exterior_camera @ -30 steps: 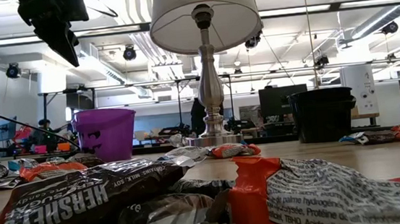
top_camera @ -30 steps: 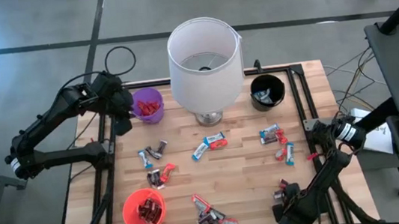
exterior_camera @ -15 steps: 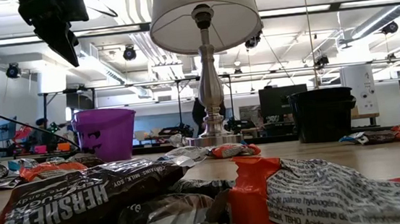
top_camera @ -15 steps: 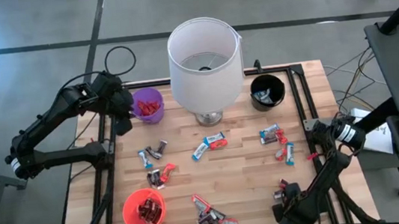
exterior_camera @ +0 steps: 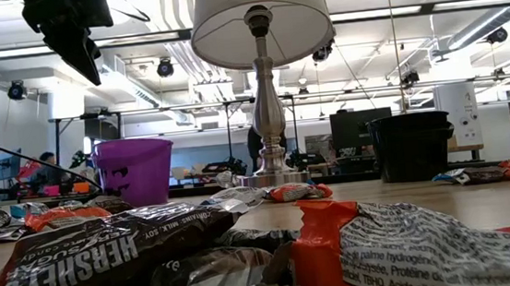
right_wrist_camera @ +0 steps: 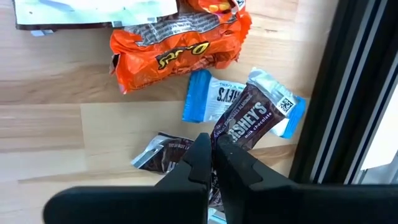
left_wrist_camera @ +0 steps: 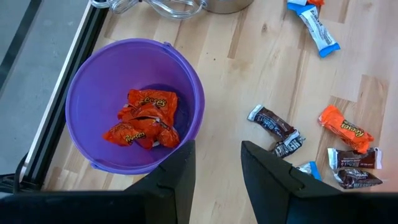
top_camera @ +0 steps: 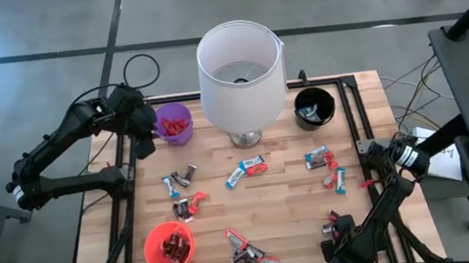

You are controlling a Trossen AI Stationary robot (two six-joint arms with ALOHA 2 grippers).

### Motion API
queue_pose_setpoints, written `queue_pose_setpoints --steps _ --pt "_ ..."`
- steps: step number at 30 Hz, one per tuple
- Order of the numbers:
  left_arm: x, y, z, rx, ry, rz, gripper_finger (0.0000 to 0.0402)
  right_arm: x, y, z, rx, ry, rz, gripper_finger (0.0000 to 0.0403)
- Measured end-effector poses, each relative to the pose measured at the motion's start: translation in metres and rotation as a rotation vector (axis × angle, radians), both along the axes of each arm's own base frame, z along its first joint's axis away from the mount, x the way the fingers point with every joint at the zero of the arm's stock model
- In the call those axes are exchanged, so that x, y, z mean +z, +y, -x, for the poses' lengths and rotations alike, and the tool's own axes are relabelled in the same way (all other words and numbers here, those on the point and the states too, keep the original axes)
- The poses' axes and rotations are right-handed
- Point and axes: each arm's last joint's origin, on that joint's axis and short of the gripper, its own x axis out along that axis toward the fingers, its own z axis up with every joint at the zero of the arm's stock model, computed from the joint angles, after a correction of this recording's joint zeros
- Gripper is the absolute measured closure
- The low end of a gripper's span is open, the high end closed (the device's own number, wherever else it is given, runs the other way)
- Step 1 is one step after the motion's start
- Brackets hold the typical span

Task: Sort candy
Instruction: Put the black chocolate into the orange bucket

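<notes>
Fingers on my right arm (right_wrist_camera: 212, 163) are pressed together, tips pinching the end of a dark brown Hershey's bar (right_wrist_camera: 247, 124) that lies over a light blue-and-white bar (right_wrist_camera: 214, 98) at the bench's (top_camera: 286, 196) near right corner; in the high view I find that right gripper (top_camera: 332, 227) low beside the black side rail. Just past those bars I see an orange Reese's wrapper (right_wrist_camera: 177, 50). On my left arm the fingers (left_wrist_camera: 177, 177) stand spread with nothing between them, hanging above the near rim of the purple cup (left_wrist_camera: 134, 102), which holds several orange candies (left_wrist_camera: 143, 118); from above, the left gripper (top_camera: 139, 133) sits at the far left of the bench, just beside that cup. Working outward over the bench, I count a red cup (top_camera: 169, 248) with dark bars in it near the front left, a small heap of mixed candy (top_camera: 248, 252) at front centre, more loose pieces left of centre (top_camera: 182, 195), a blue-and-red pair in the middle (top_camera: 246, 169), and a cluster toward the right (top_camera: 327, 167). Farther back stands the white-shaded lamp (top_camera: 241, 69), with a black cup (top_camera: 314, 107) to its right. From bench height, a Hershey's wrapper (exterior_camera: 89, 255) fills the foreground.
</notes>
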Motion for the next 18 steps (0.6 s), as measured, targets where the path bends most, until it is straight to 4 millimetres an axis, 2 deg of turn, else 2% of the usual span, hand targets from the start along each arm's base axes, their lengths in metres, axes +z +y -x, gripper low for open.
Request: queue_pose_setpoints --steps 3,9,18 --pt "0.0 0.0 0.0 -0.001 0.0 0.0 0.029 0.002 0.0 -0.001 0.001 -0.011 0.0 0.0394" --pt "0.0 0.0 0.0 -0.008 0.005 -0.001 0.029 0.018 0.005 -0.008 0.001 -0.059 -0.015 0.0394" --pt "0.0 -0.001 0.001 -0.021 0.015 -0.002 0.029 0.036 -0.002 -0.034 0.033 -0.271 0.063 0.0394"
